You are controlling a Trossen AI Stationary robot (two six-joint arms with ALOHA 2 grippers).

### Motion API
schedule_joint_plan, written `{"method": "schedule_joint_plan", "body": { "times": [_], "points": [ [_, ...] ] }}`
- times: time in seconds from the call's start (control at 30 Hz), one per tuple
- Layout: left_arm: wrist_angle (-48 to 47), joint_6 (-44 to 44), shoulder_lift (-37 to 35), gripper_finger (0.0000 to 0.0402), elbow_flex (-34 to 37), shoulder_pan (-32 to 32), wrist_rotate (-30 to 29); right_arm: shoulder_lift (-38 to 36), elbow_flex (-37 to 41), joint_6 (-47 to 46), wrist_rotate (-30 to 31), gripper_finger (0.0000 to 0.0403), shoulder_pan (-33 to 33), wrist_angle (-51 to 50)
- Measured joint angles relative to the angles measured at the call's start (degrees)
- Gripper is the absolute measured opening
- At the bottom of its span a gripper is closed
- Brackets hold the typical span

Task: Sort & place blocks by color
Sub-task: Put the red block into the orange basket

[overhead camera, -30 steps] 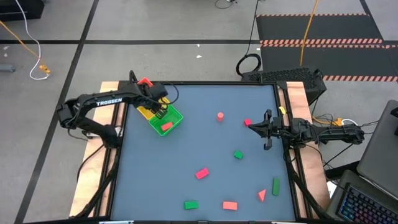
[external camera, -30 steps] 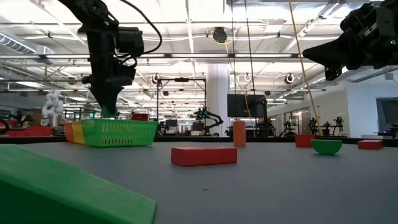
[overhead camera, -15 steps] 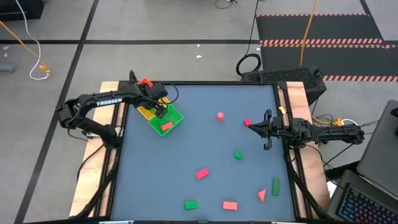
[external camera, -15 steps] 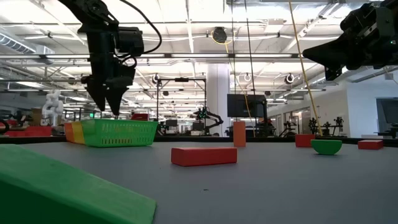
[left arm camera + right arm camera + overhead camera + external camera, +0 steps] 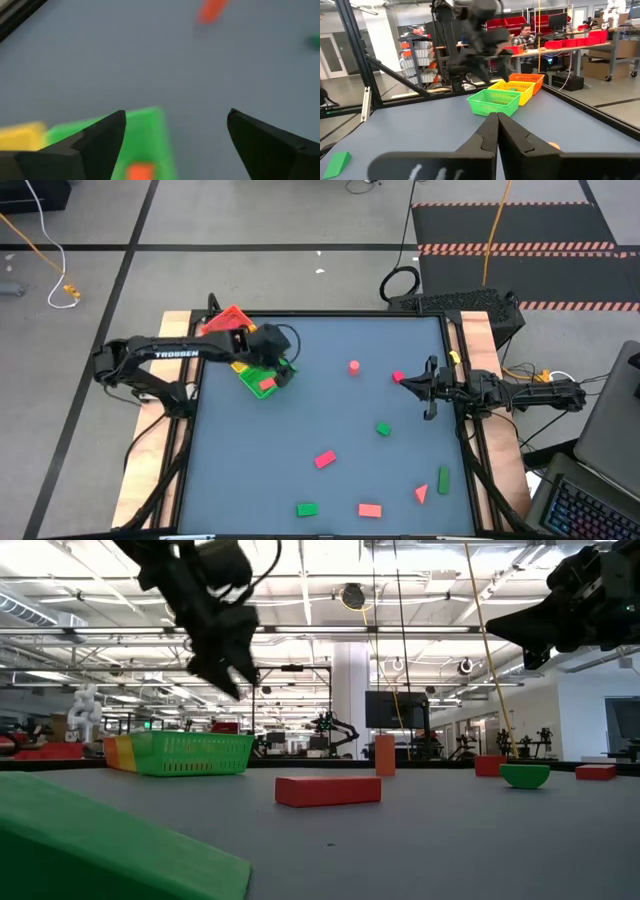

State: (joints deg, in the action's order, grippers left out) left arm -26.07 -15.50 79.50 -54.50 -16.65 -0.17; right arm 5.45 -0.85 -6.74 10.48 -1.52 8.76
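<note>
The three-part tray [image 5: 240, 365] stands at the table's far left, red part farthest, green part [image 5: 150, 130] nearest the table's middle. A red block [image 5: 267, 384] lies in the green part. My left gripper [image 5: 280, 370] hangs open above that part's edge, tipped, nothing between its fingers [image 5: 107, 135]. Pink-red and green blocks lie loose on the table: a pink cylinder [image 5: 354, 366], a red brick [image 5: 324, 459], a green piece [image 5: 383, 429], several more near the front edge. My right gripper [image 5: 405, 384] waits shut at the right side, beside a red block [image 5: 399, 377].
A green brick [image 5: 307, 508], a red brick [image 5: 369, 510], a red wedge [image 5: 421, 494] and a green brick [image 5: 443, 478] lie along the near right. Bare grey table spreads between the tray and these. A raised black rim [image 5: 330, 314] frames the table. A person [image 5: 522, 36] sits in the room behind.
My left gripper has opened over the tray's yellow part, then risen and swung a little toward the table's right edge, tipping its fingers outward. The tray and the loose blocks have stayed put.
</note>
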Motion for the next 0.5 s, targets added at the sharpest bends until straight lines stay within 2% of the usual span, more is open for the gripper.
{"method": "schedule_joint_plan", "body": {
  "times": [0.27,0.4,0.5],
  "points": [
    [15.0,0.7,0.0,0.0280,0.0,13.1,-0.2,0.0,0.0,1.3,-0.1,0.0000,0.0,1.2],
    [19.9,2.0,0.1,0.0256,0.0,16.4,-1.1,1.0,0.0,1.9,0.0,0.0004,0.0,5.2],
    [22.4,2.8,0.9,0.0245,0.0,17.6,-2.7,3.2,0.0,2.1,1.8,0.0028,0.0,8.5]
  ]
}}
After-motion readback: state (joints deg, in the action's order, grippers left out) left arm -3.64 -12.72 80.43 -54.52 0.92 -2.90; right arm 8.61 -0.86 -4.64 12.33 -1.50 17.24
